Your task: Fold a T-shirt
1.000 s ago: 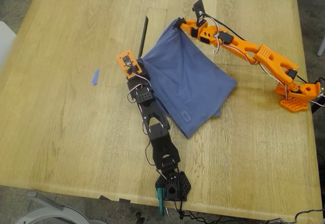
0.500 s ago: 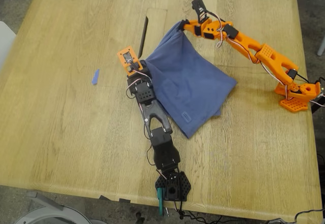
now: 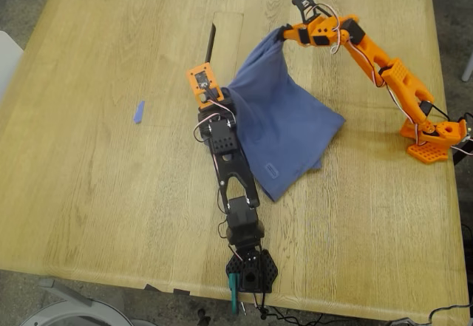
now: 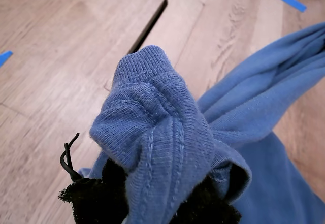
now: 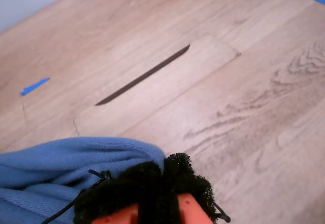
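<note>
T-shirt [image 3: 277, 130] held up off wooden table [image 3: 96, 193] by both grippers.

My first gripper [image 3: 222, 93] (black arm) is pinched on a ribbed hem bunch [image 4: 150, 132]; my second gripper [image 3: 287, 34] (orange arm) is clamped on another edge, lifted higher. Fabric is stretched btwn them, lower part resting on table centre in exterior view. Small blue scrap [image 3: 138, 111] lies well apart, twd exterior view's left.

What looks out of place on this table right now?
A small blue scrap lies alone on the table toward the exterior view's left, well apart from the T-shirt. A dark narrow slot also cuts the tabletop beside the T-shirt.
</note>
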`<action>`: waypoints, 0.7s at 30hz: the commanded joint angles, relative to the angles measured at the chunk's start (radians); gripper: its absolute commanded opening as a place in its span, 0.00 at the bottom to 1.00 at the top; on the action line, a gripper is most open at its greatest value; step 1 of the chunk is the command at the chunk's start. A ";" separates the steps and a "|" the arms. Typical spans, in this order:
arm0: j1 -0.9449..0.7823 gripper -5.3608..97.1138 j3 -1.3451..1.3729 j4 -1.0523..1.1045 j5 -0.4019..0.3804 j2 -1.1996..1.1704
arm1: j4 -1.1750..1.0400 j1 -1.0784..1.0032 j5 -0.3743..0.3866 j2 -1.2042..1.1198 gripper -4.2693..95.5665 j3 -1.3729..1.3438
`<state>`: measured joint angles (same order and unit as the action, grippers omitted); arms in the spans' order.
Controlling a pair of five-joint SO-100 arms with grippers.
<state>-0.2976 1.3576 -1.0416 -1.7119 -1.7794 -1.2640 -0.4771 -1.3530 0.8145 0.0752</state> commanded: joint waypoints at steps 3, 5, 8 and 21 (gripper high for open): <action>0.011 0.05 -0.097 -0.164 -0.008 -0.259 | -0.126 -0.023 0.000 0.140 0.04 0.064; 0.032 0.05 -0.081 -0.210 -0.011 -0.290 | -0.186 -0.014 0.005 0.153 0.04 0.064; 0.055 0.05 -0.041 -0.253 -0.012 -0.330 | -0.279 0.000 0.009 0.172 0.04 0.064; 0.147 0.05 0.190 -0.272 -0.029 -0.482 | -0.434 0.063 0.017 0.241 0.04 -0.051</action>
<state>-0.1442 1.5570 -1.2870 -1.7273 -2.1016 -1.6950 -0.4080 -1.3407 0.9633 0.0460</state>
